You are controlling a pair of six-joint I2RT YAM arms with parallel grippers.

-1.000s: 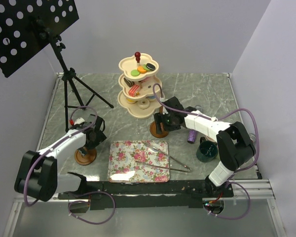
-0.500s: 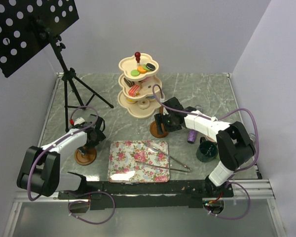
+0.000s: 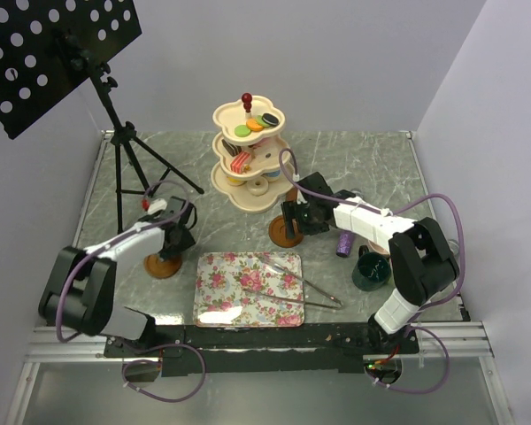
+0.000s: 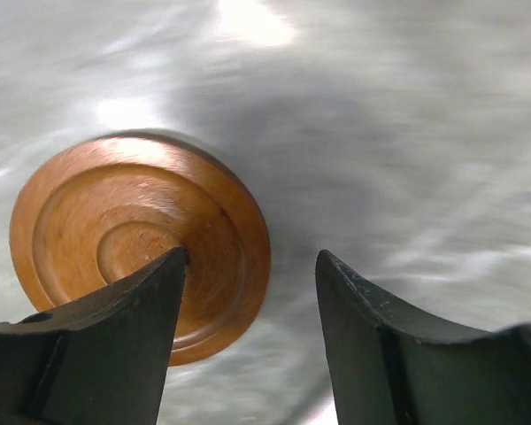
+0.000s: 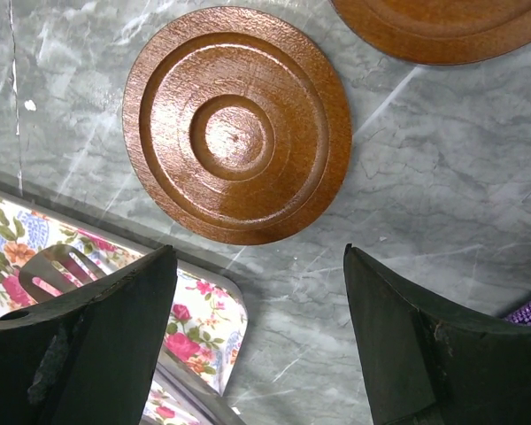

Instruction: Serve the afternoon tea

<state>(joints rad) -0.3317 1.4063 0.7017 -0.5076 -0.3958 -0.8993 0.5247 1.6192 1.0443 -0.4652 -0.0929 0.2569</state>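
So the cream three-tier stand (image 3: 250,168) sits toward the back of the grey marble table (image 3: 372,168), loaded up. The top tier has macarons (image 3: 255,126) in green, orange and a dark one, next to a post with a red knob. The middle tier holds what looks like a striped cake slice (image 3: 239,162), and the bottom one a pale doughnut (image 3: 259,186).

The left gripper (image 4: 252,257) hangs low over a brown round saucer (image 4: 137,243) on the left side of the table. It's glossy wood with raised rings and a dip in the middle. The wrist shot is pretty blurry, but the fingers (image 4: 115,341) are clearly apart with nothing pinched between them. One tip reaches well over the saucer in that view, and I can't tell if it's touching.

The right gripper (image 5: 258,252) is spread wide and empty above a second saucer (image 5: 237,124), same ringed look. This one lies flat just in front of the stand and just beyond the corner of the floral tray (image 5: 190,332). The edge of a third saucer (image 5: 442,27) peeks in at the top of that wrist view.

Metal tongs (image 3: 303,289) lie across the tray's right side. A dark teal mug (image 3: 370,271) stands near the right arm's base, with the purple glittery microphone (image 3: 344,244) just beside it. A music stand (image 3: 115,124) is back left.
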